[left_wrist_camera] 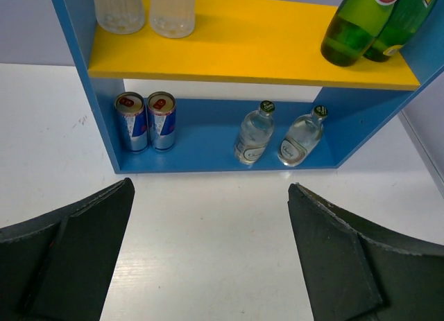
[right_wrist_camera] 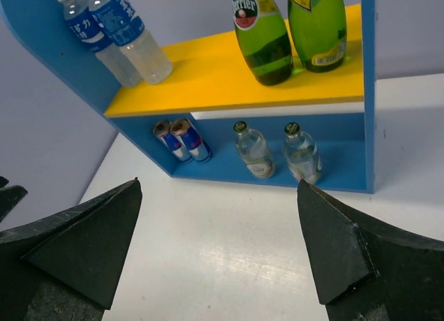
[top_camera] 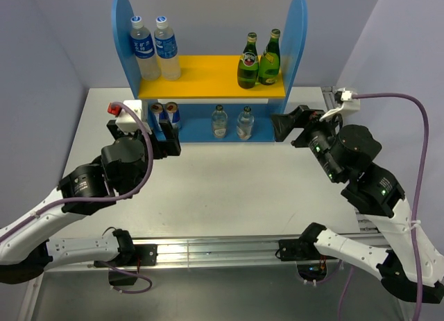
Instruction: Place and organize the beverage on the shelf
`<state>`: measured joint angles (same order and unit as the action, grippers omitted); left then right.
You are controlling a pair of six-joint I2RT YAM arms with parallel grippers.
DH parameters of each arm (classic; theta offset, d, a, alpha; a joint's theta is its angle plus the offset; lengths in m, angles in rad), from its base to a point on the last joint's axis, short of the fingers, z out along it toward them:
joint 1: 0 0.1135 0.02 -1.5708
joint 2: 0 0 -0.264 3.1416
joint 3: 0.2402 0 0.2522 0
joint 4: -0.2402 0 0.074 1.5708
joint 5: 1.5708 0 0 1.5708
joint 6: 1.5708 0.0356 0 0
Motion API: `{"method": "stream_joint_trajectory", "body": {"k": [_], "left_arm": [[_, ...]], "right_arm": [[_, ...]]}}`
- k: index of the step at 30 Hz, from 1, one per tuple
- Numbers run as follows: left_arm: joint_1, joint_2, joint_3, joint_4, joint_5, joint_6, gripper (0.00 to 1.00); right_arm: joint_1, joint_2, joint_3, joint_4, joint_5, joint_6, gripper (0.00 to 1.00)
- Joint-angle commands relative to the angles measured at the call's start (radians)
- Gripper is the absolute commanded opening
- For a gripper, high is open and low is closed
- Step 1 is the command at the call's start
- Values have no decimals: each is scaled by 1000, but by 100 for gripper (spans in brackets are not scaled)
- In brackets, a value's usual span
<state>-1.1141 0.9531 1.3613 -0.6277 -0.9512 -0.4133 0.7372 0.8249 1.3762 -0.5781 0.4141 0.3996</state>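
The shelf point(top_camera: 208, 77) stands at the table's back, with blue side panels and a yellow upper board point(left_wrist_camera: 243, 44). On the board are two clear water bottles point(top_camera: 155, 49) at the left and two green bottles point(top_camera: 259, 59) at the right. On the blue base stand two blue cans point(top_camera: 166, 116) and two small clear bottles point(top_camera: 232, 122). My left gripper point(top_camera: 168, 137) is open and empty above the table in front of the cans; its wrist view point(left_wrist_camera: 211, 184) shows bare table between the fingers. My right gripper point(top_camera: 286, 125) is open and empty beside the shelf's right panel; its wrist view point(right_wrist_camera: 219, 184) also shows bare table between the fingers.
A metal rail point(top_camera: 215, 248) runs along the near table edge between the arm bases. A purple cable point(top_camera: 409, 106) loops from the white camera mount on my right wrist. Grey walls close in the left, the back and the right.
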Motion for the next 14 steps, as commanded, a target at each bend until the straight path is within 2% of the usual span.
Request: {"method": "stream_joint_trajectory", "body": {"k": [1, 14], "left_arm": [[0, -33, 1, -24, 25, -7, 99], [0, -34, -1, -20, -6, -15, 99]], "right_arm": [[-1, -36, 41, -60, -11, -24, 100], [-1, -50, 32, -57, -6, -47, 100]]}}
